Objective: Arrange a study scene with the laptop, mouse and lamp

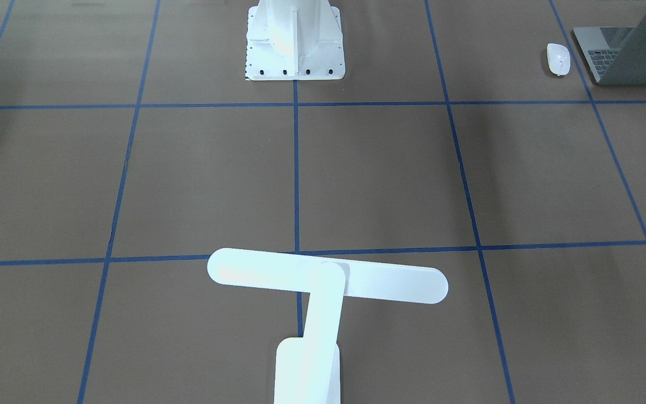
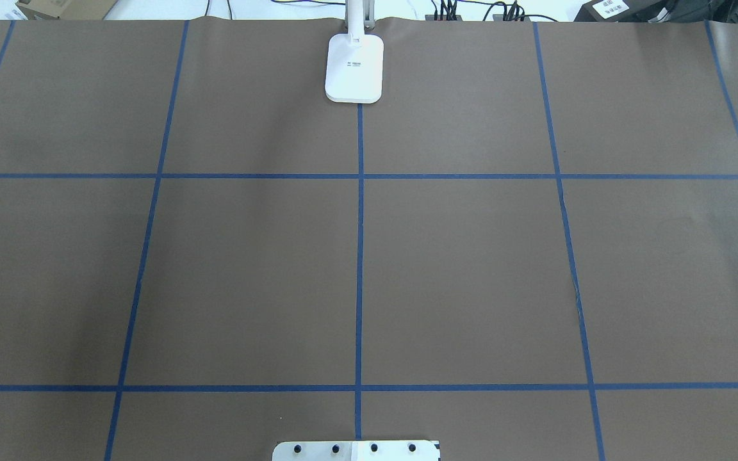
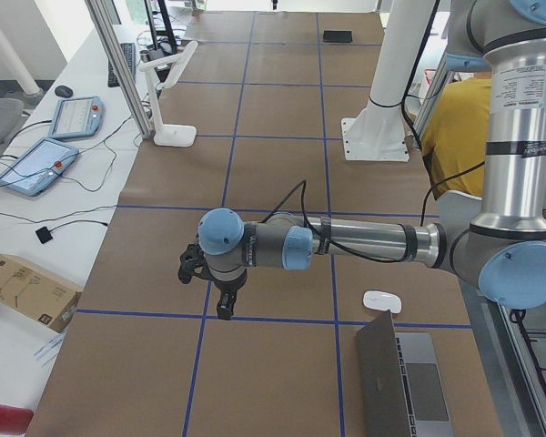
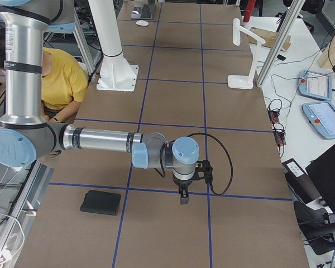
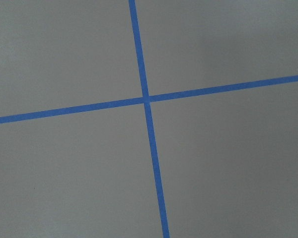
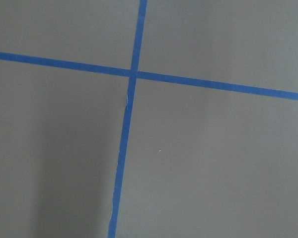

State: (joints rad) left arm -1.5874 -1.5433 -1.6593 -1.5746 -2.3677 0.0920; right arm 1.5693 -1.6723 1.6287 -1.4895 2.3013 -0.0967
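The grey laptop (image 1: 631, 50) stands part open at the table's end on my left side, also in the left view (image 3: 405, 382). The white mouse (image 1: 558, 59) lies just beside it (image 3: 382, 300). The white lamp (image 1: 328, 280) stands upright at the far middle edge, with its foot (image 2: 354, 67) on the centre tape line. My left gripper (image 3: 225, 305) hangs high over the table, well apart from the mouse. My right gripper (image 4: 182, 198) hangs over the opposite end. I cannot tell whether either is open or shut. Both wrist views show only brown paper and blue tape.
A flat black pad (image 4: 100, 202) lies near my right gripper. The white bolted pedestal (image 1: 295, 39) stands at the near middle. A person in a yellow shirt (image 4: 61, 78) sits behind the robot. Tablets (image 3: 36, 164) and cables lie beyond the far edge.
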